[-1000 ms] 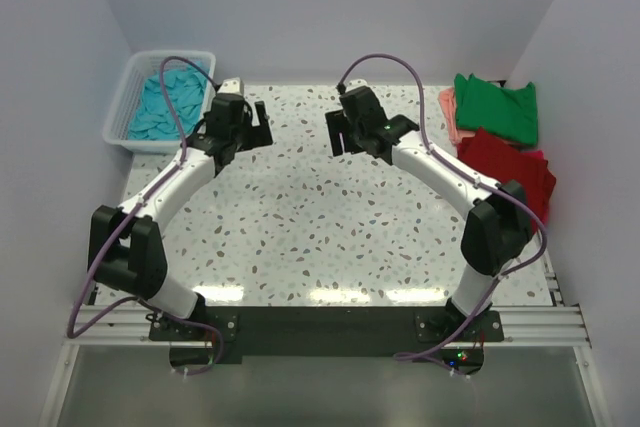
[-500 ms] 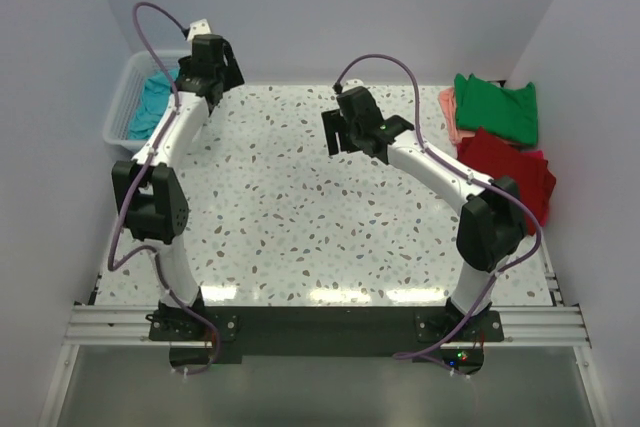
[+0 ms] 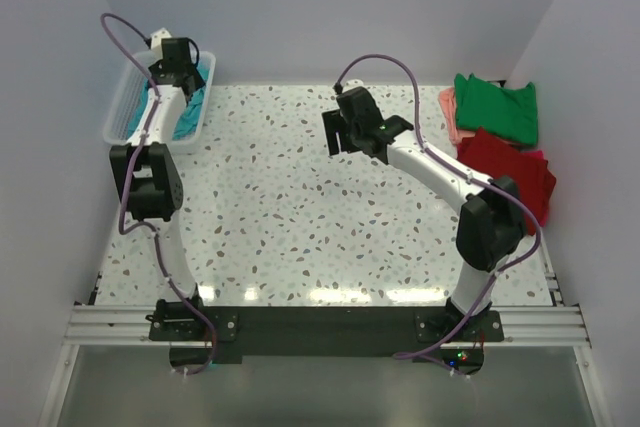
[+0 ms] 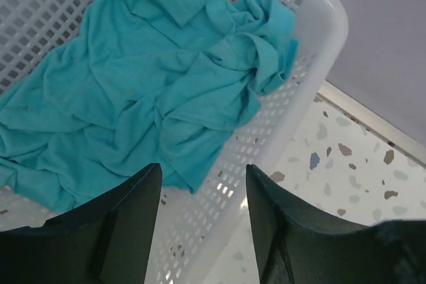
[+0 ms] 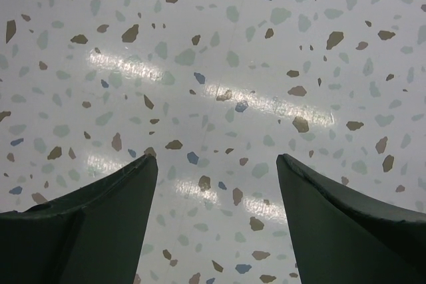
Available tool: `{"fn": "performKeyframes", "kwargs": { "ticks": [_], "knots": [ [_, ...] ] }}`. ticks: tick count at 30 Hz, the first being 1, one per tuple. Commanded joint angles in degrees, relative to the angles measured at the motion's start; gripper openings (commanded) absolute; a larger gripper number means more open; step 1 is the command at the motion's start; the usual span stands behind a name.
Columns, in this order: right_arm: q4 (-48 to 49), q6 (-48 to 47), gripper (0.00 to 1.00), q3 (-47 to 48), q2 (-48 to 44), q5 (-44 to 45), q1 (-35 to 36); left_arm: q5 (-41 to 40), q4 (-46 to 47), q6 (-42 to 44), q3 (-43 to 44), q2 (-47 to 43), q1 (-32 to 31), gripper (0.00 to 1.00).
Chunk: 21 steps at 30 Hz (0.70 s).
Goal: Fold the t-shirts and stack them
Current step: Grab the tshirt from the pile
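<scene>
While you look from the top camera: the left arm is stretched to the far left corner, with the left gripper (image 3: pixel 173 72) pointing down over the basket (image 3: pixel 112 132). The wrist hides its jaws, so you cannot tell their spread in this view. The turquoise shirt (image 3: pixel 190 112) lies in the basket and shows only as strips on either side of the arm. The right arm bends in from the right. The right gripper (image 3: pixel 340 135) hangs over the far middle of the table (image 3: pixel 280 207), jaws apart and holding nothing. The green shirt (image 3: pixel 497 107) sits folded at the far right on the pink shirt (image 3: pixel 448 115), of which you see only an edge. The red shirt (image 3: pixel 515 165) lies just nearer, beside the green one.

Left wrist: you look down past two dark fingers (image 4: pixel 120 231). The left gripper (image 4: pixel 202 177) is spread, with an empty gap, above the basket (image 4: pixel 326 24). You cannot tell whether the tips touch cloth. The turquoise shirt (image 4: pixel 146 91) is crumpled, plain and heavily creased, and covers most of the basket floor. The frame cuts off its left side. A strip of table (image 4: pixel 359 164) shows to the right of the basket.

Right wrist: the right gripper (image 5: pixel 216 161) is spread wide with nothing between the fingers. It hangs above the speckled table (image 5: pixel 219 44), which carries streaks of lamp glare.
</scene>
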Motion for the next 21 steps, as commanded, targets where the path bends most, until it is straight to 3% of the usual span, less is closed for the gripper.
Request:
{"fn": "performKeyframes", "kwargs": {
  "ticks": [1, 7, 17, 21],
  "knots": [
    [-0.90, -0.02, 0.76, 1.52, 0.99, 2.57, 0.15, -1.18, 4.67, -3.72, 2.01, 3.03, 2.87, 0.58],
    [-2.92, 0.50, 0.77, 2.75, 2.84, 2.84, -0.02, 2.77, 1.50, -6.02, 8.77, 12.16, 4.90, 0.56],
    [-6.35, -0.02, 0.76, 7.92, 6.88, 4.16, -0.02, 5.24, 8.10, -5.14, 12.46, 19.63, 5.87, 0.55],
    [-8.02, -0.46, 0.76, 9.60, 8.03, 5.12, -0.02, 5.58, 8.27, -4.87, 14.40, 21.49, 6.22, 0.48]
  ]
}}
